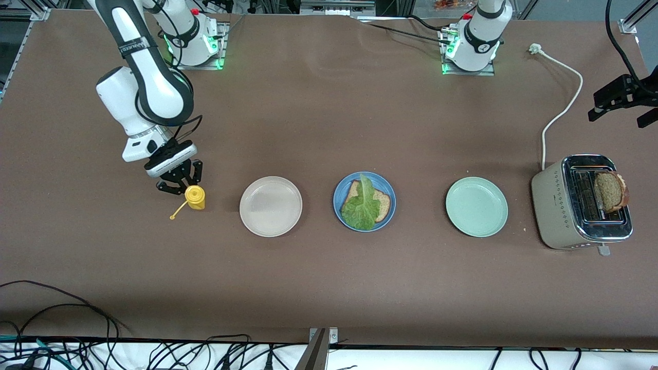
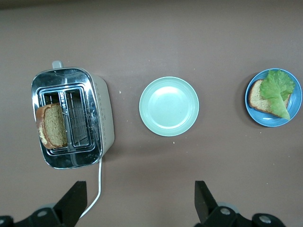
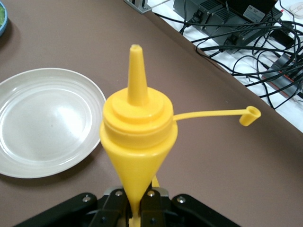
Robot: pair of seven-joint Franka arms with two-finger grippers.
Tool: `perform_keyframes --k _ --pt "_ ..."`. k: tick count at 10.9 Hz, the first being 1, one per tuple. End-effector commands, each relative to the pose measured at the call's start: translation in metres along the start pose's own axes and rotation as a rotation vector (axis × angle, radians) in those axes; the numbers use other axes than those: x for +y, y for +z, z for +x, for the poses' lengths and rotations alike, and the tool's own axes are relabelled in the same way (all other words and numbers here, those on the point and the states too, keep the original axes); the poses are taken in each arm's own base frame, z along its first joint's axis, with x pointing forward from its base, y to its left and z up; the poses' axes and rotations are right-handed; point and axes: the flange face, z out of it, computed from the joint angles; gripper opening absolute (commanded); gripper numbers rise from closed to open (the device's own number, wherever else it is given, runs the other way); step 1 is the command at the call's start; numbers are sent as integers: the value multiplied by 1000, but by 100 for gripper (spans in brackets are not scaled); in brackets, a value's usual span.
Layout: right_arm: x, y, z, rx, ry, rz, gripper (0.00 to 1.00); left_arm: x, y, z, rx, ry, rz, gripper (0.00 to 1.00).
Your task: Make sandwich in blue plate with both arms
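The blue plate (image 1: 337,203) sits mid-table with one brown bread slice (image 1: 383,203) and a green lettuce leaf (image 1: 363,206) on it. It also shows in the left wrist view (image 2: 297,105). A second bread slice (image 1: 609,191) stands in the toaster (image 1: 555,205) at the left arm's end. My right gripper (image 1: 180,185) is shut on a yellow squeeze bottle (image 1: 195,197) beside the cream-white plate (image 1: 271,206). The bottle's cap hangs open on its tether. My left gripper (image 1: 618,117) is open and empty, high over the table near the toaster (image 2: 102,113).
A mint-green plate (image 1: 476,206) lies between the blue plate and the toaster. The toaster's white cord (image 1: 565,103) runs toward the left arm's base. Black cables lie along the table edge nearest the front camera.
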Motion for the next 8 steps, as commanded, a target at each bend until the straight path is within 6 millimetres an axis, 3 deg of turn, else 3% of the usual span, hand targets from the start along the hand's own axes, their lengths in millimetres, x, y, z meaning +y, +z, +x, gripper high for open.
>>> perform_keyframes --k 1,6,7,8 --pt "21 5 -8 -16 12 -28 0 1 -5 1 1 -10 -17 100" --pt "96 11 -39 36 93 154 0 1 -5 1 1 -10 -17 100" --pt "121 10 -36 19 100 215 0 1 -5 1 1 -10 -17 100" --pt "146 0 -19 -33 96 267 0 2 -6 0 1 -10 -17 100"
